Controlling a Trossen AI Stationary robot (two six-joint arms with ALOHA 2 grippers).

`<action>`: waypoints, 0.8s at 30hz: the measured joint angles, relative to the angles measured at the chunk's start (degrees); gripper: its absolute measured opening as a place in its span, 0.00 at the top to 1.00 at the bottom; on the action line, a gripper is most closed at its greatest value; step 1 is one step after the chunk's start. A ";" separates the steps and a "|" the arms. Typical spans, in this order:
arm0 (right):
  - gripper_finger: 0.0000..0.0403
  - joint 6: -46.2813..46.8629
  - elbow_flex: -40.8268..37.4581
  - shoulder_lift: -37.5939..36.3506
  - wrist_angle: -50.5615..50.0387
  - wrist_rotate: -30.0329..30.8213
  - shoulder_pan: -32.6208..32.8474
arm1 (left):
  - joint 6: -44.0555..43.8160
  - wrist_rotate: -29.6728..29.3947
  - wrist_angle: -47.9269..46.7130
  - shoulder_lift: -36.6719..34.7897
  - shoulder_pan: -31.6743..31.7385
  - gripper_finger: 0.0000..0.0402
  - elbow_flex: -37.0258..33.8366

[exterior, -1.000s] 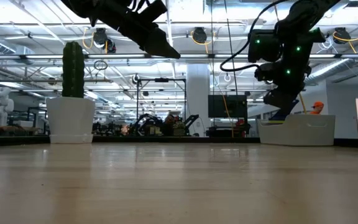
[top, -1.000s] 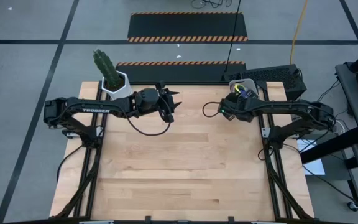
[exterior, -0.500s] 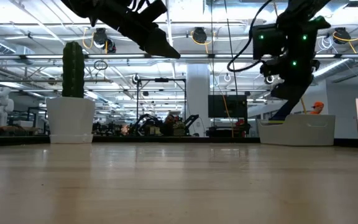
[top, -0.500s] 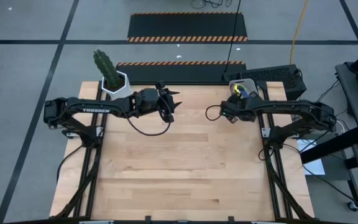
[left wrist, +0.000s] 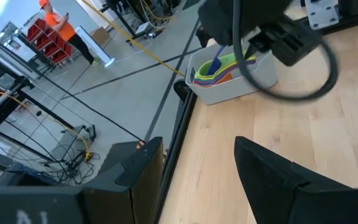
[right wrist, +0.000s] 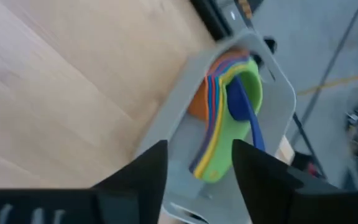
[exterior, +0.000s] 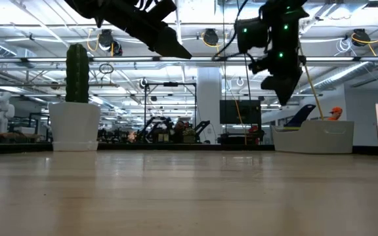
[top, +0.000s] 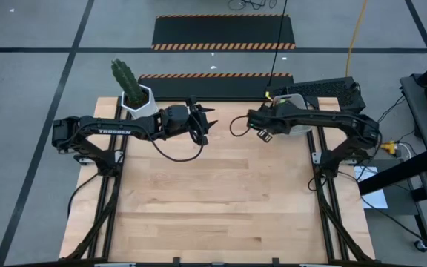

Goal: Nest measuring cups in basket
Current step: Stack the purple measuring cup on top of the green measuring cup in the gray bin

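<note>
one basket (right wrist: pixel 272 93), one nested stack of measuring cups (right wrist: pixel 229 118), one cactus pot (top: pixel 138 104), two arms.

Light wooden table (top: pixel 213 200), white cactus pot (top: pixel 138 102) at far-left corner, grey-blue basket (top: pixel 293 99) at far-right corner

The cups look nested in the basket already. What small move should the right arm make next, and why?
Probably close the right gripper again on the cups in the basket to adjust them. Its fingers are open and hold nothing, and the measuring cups lie stacked inside the basket with the dark blue cup on top. The left gripper waits open above the table's far edge.
</note>
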 joint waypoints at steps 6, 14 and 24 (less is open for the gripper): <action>0.51 1.04 -0.27 5.50 -6.04 0.03 -2.10 | -0.14 0.00 -0.03 0.00 0.00 0.50 0.00; 0.50 0.91 -0.31 7.80 -9.04 4.53 -4.23 | 0.12 0.00 -0.03 0.00 0.00 0.50 0.00; 0.52 -2.83 -0.84 7.79 -9.98 5.05 -7.89 | 0.17 0.00 -0.03 0.00 -0.01 0.50 0.00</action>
